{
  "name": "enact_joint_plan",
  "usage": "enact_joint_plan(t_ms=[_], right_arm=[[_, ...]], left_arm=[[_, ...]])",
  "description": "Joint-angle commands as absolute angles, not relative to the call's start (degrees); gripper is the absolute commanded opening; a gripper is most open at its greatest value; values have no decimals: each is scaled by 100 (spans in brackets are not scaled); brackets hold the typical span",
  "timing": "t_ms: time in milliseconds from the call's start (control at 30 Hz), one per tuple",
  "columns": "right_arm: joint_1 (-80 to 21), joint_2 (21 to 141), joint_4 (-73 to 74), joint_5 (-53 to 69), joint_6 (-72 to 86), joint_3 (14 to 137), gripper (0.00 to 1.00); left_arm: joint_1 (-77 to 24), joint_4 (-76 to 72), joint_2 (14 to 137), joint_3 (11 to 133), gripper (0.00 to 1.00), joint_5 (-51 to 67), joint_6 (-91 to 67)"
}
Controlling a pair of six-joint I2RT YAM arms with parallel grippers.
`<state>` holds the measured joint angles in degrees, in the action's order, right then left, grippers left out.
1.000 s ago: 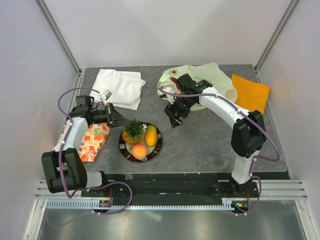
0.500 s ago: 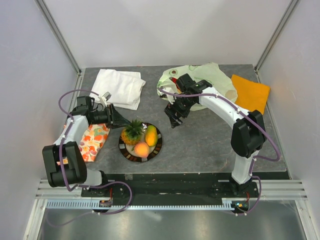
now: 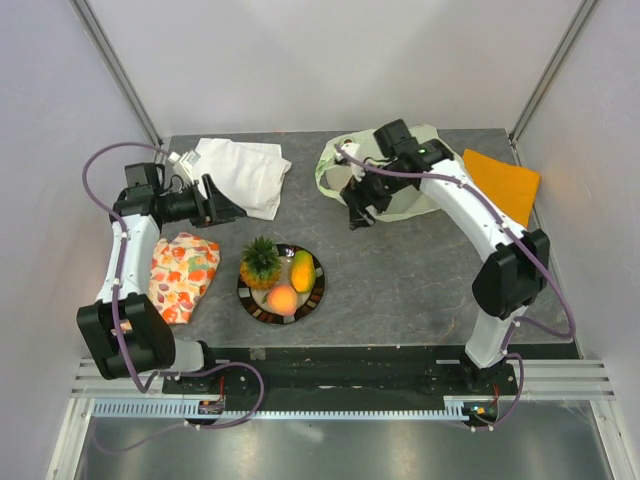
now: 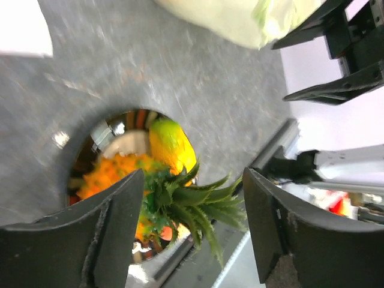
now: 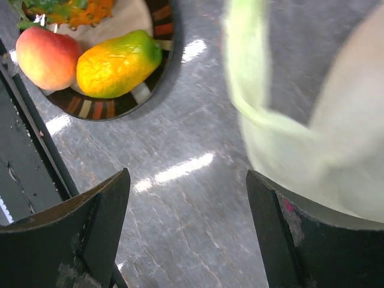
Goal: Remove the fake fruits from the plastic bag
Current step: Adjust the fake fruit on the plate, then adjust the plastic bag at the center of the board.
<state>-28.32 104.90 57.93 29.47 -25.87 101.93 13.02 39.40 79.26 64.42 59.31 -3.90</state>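
A dark striped plate (image 3: 313, 296) holds three fake fruits: a pineapple (image 3: 262, 260) with a green crown, a yellow-orange mango (image 3: 301, 270) and a peach (image 3: 281, 299). The pale-green plastic bag (image 3: 425, 160) lies crumpled at the back right. My left gripper (image 3: 232, 207) hangs open up-left of the plate and holds nothing. In the left wrist view the pineapple crown (image 4: 192, 201) shows beyond the open left gripper (image 4: 195, 222), with the mango (image 4: 171, 144) behind. My right gripper (image 3: 360, 215) is open at the bag's near-left edge. The right wrist view shows the right gripper (image 5: 186, 228) over bare table, the bag (image 5: 300, 120) at its right, the peach (image 5: 47, 57) and mango (image 5: 117, 63) upper left.
A white folded cloth (image 3: 240, 170) lies at the back left, just behind my left gripper. An orange-floral cloth (image 3: 182, 275) sits left of the plate. A flat orange cloth (image 3: 503, 182) lies right of the bag. Side walls enclose the grey table (image 3: 400, 280).
My left gripper was shut beside the pineapple; it has opened and drawn back up and left, away from the plate. My right gripper has moved back toward the bag's edge.
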Motion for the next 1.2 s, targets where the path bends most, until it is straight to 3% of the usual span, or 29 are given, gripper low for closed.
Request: enact_joint_plan(t_ms=[0, 133, 300, 533, 900, 967, 1067, 1100, 1133, 1167], right_arm=[[-2251, 9739, 5933, 3278, -2795, 10118, 86], [-1241, 9466, 5706, 3839, -2532, 9809, 86], [-879, 9790, 5107, 3156, -1934, 9589, 82], [-914, 10537, 4378, 3279, -1240, 9879, 80], [-1098, 11618, 3964, 2936, -782, 10406, 83], [-1203, 11715, 3981, 2673, -773, 10415, 84], [-1239, 11734, 3999, 2523, -686, 10135, 84], [-1231, 11603, 3990, 2470, -703, 9977, 84], [-1230, 11515, 3999, 2409, -729, 9654, 84], [-1230, 11427, 4008, 2278, -747, 9485, 85]], left_arm=[[1240, 4245, 7699, 7145, 75, 5713, -52], [521, 4324, 7752, 8047, 78, 5013, 191], [-1332, 4482, 8445, 9217, 92, 3702, 730], [-1626, 4377, 10019, 10748, 99, 3095, -237], [-2065, 3911, 10854, 10951, 99, 3261, -527], [-2188, 3894, 10942, 10951, 95, 3270, -527], [-2276, 3902, 10995, 10934, 65, 3462, -431], [-2276, 3902, 10969, 10864, 34, 3567, -405], [-2268, 3937, 10890, 10837, 12, 3542, -361], [-2268, 4025, 10820, 10802, 2, 3516, -273]])
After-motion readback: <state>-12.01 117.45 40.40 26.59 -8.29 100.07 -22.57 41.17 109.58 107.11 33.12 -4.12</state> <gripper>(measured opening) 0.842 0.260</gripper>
